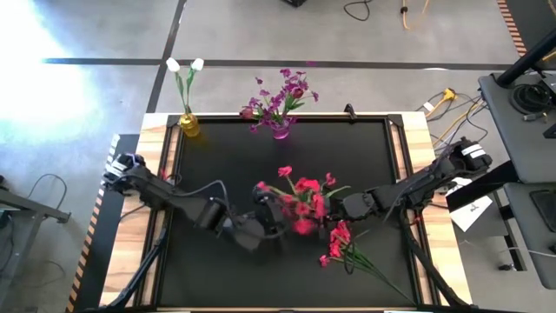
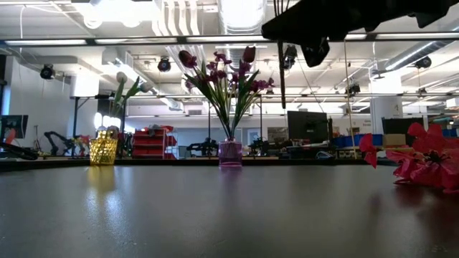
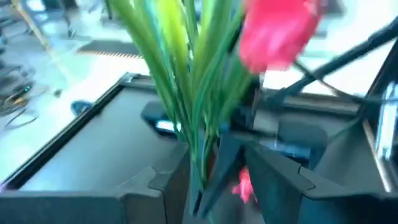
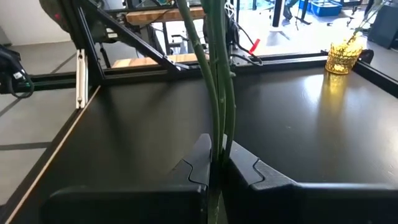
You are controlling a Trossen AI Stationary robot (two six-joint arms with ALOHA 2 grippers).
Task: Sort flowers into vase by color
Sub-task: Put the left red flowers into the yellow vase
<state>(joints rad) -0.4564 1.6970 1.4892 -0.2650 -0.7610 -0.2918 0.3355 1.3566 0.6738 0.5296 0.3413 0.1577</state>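
Observation:
A bunch of red-pink flowers (image 1: 301, 204) on green stems is held by my right gripper over the middle of the black table. My left gripper (image 1: 268, 219) is open around it from the left and my right gripper (image 1: 334, 207) is shut on it from the right. A second red-pink spray (image 1: 340, 246) lies flat on the table near the front right and also shows in the low view (image 2: 427, 159). A purple vase (image 1: 280, 130) with purple flowers and a yellow vase (image 1: 189, 126) with two white blooms stand at the far edge. My left gripper has a bundle of green stems and leaves (image 3: 198, 155) between its two open fingers. The stems run on past the fingertips to a red bloom (image 3: 273, 31). The bunch is clear of the table. My right gripper pinches several thin green stems (image 4: 219, 140) between its two fingers, which lie across them. The stems run on past the fingertips, clear of the table top.
The table's raised frame (image 1: 395, 174) runs around the black mat. The lying spray's long stem (image 1: 382, 271) reaches toward the front right corner. Cables and a bench (image 1: 521, 96) lie beyond the right edge.

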